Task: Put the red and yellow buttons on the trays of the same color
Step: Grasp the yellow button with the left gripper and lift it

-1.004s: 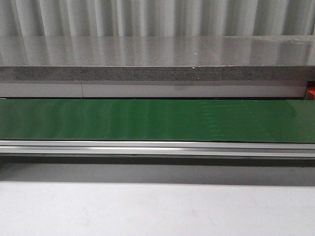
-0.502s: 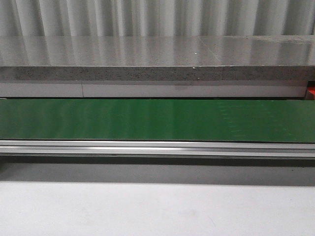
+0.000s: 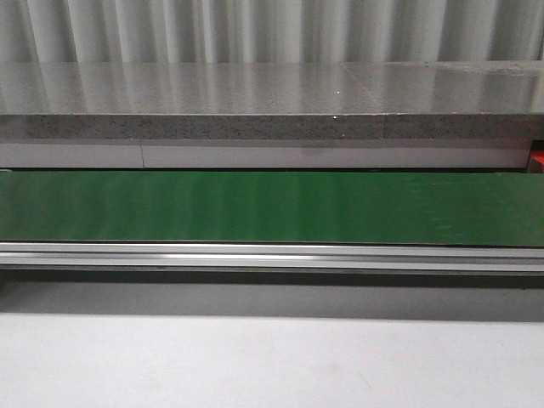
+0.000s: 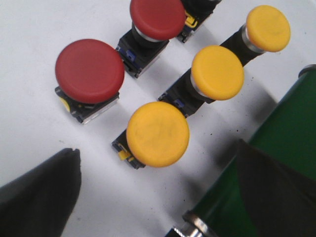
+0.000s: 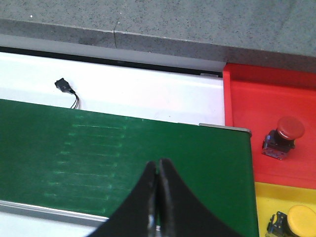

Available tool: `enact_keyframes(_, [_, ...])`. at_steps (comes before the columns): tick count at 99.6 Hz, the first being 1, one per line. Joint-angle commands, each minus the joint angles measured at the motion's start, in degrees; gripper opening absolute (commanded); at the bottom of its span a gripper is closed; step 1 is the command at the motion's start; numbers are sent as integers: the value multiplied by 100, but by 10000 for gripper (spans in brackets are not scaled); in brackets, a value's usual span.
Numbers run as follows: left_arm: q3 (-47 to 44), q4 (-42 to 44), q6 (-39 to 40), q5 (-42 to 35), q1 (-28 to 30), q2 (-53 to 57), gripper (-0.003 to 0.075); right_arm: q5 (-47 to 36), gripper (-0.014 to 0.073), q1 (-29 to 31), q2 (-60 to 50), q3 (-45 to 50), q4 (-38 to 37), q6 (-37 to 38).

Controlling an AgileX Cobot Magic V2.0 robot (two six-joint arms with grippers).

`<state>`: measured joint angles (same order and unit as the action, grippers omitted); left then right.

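the left tool has its two dark fingers wide apart, holding nothing, above a white worktop. between and beyond the fingers stand five buttons: a yellow button nearest the tool, a second yellow button past it, a third yellow button farthest out, a large red button off to one side, and another red button beyond that. each has a rounded cap on a black body. the green conveyor belt edge lies just beside one finger. the right tool has its fingers pressed together, empty, over the green belt. beyond the belt's end sit a red tray holding a red-capped button and a yellow tray holding a yellow-capped button. a small black connector with wires lies on the white strip behind the belt. no readable writing or brand shows anywhere. the front view shows the belt and a grey stone ledge.
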<state>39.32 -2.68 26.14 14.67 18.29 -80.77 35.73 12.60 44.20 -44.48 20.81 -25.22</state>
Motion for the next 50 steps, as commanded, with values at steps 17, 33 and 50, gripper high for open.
enact_keyframes(17, [566,50,40,-398,19,-446,608,-327,-124,0,-37,-143,105,-55])
enact_keyframes(33, [753,216,40,-379,19,-712,608,-327,-124,0,-37,-143,105,-55])
enact_keyframes(50, [762,216,40,-379,19,-891,602,-327,-124,0,-37,-143,105,-55])
